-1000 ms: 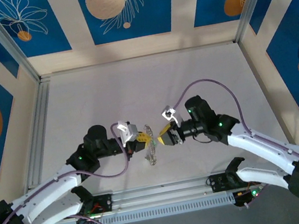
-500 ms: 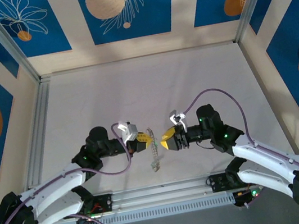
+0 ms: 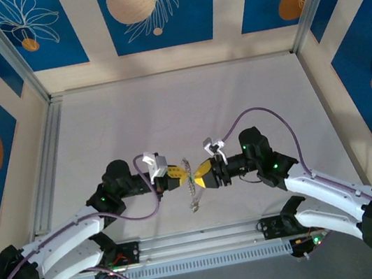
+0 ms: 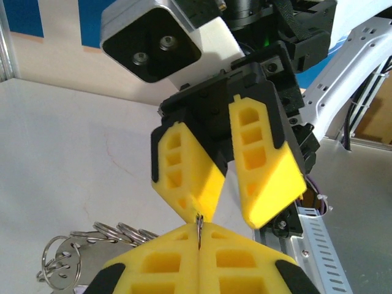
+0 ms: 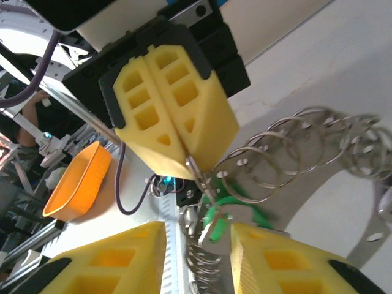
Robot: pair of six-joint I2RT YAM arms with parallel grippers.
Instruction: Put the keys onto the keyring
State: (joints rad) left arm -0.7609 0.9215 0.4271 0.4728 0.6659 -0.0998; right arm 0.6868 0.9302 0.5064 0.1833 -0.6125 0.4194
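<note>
key (image 5: 236, 211): green head sat in mid-air between the two arms, in the gap of the right jaws, just below the ring wire. Blade not made out. Threaded or not, could not tell.
keyring (image 5: 195, 168): thin wire poked out of the left fingertips, edge-on to the right arm, up off the table (image 3: 168, 114).
chain (image 5: 294, 144): string of small rings trailed off the keyring and drooped toward the table. Contact unclear.
left gripper (image 4: 199, 231): clenched on the keyring, pads pressed flat together.
right gripper (image 4: 226, 215): jaws apart, one tip right at the ring wire. No pinch on the key seen.
step: judged as lining the key's hole up with the ring's split end.
how to do it well: called for a firm, motionless left clamp. Called for the right tips to close on the green head only, clear of the chain, then a short slide along the wire.
risk: likely snag on the dangling rings, or the ring twisted out of the left pads if pushed sideways.
</note>
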